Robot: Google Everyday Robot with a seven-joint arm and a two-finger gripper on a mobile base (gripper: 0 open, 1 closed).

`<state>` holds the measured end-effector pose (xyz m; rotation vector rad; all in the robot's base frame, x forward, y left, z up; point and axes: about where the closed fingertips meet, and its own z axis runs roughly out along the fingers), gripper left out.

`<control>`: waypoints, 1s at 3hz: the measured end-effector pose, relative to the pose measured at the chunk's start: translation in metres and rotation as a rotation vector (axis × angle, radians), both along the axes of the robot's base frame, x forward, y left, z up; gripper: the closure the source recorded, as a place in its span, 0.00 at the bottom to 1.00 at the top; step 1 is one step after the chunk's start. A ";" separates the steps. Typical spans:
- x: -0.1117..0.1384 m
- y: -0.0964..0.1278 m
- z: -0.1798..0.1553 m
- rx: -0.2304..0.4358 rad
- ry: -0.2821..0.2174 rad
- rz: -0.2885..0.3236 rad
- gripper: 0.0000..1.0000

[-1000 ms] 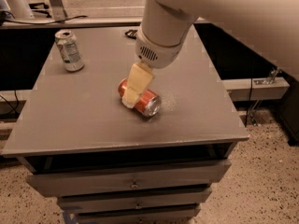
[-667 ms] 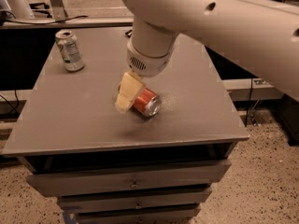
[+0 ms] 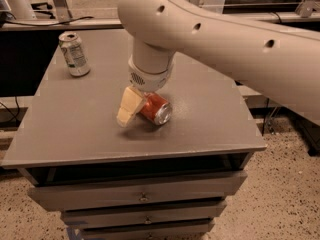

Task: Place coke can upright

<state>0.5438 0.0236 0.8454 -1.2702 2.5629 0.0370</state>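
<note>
The coke can [image 3: 156, 109] is red with a silver end and lies on its side near the middle of the grey cabinet top [image 3: 75, 129]. Its silver end faces the front right. My gripper [image 3: 132, 109] hangs from the white arm [image 3: 210, 29] that reaches in from the upper right. It is down at the can's left end and touches or nearly touches it. Its cream tip rests close to the table surface. Part of the can's far end is hidden behind the wrist.
A silver-white can with green markings [image 3: 74, 53] stands upright at the back left corner of the top. The cabinet has drawers [image 3: 145, 196] below its front edge. Dark desks and cables lie behind, and speckled floor lies to the right.
The arm has swung left and lower over the can. The gripper has moved from on top of the can to its left end. The can has stayed in about the same spot.
</note>
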 end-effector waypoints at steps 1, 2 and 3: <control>0.008 0.008 -0.012 0.009 0.022 -0.020 0.00; 0.018 0.011 -0.016 0.006 0.034 -0.036 0.16; 0.024 0.009 -0.015 0.000 0.035 -0.049 0.40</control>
